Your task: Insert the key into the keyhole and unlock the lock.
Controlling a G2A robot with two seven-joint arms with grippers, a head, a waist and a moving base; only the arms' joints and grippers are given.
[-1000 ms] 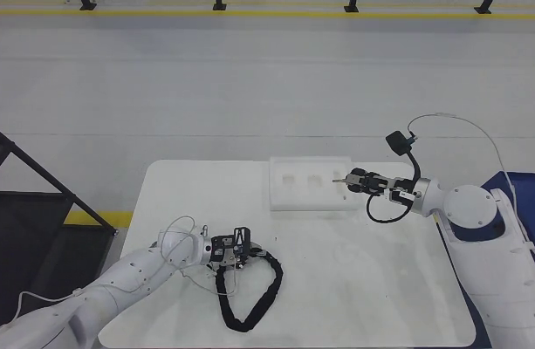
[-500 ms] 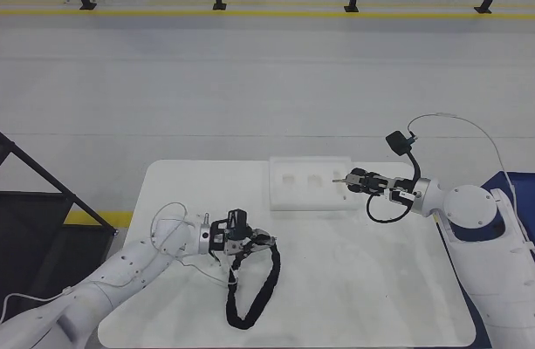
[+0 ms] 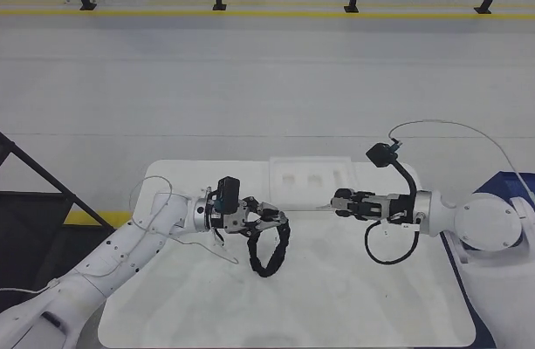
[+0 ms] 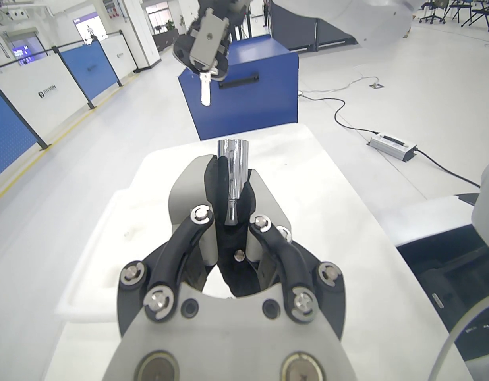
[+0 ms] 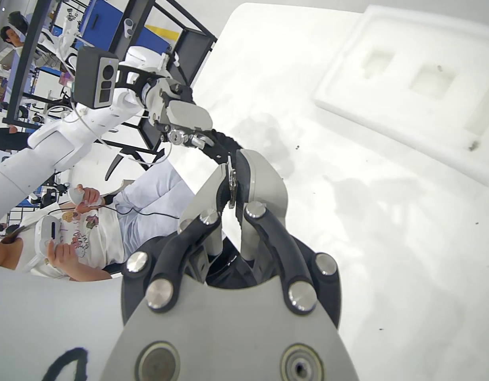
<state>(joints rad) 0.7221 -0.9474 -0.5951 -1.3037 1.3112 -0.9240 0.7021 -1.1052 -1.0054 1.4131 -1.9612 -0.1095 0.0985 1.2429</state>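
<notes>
Black cable lock with a chrome cylinder (image 4: 233, 160), clamped in the left gripper (image 4: 232, 176) above the white table's (image 3: 380, 297) middle. Its keyhole end faces the silver key (image 4: 205, 91) pinched by the right gripper (image 5: 232, 180), apart, probably aligning for insertion.

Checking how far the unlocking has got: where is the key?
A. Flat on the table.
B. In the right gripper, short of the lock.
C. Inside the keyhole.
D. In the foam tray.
B: the key sticks out of the right gripper, with open air between its tip and the lock clamped in the left gripper.
</notes>
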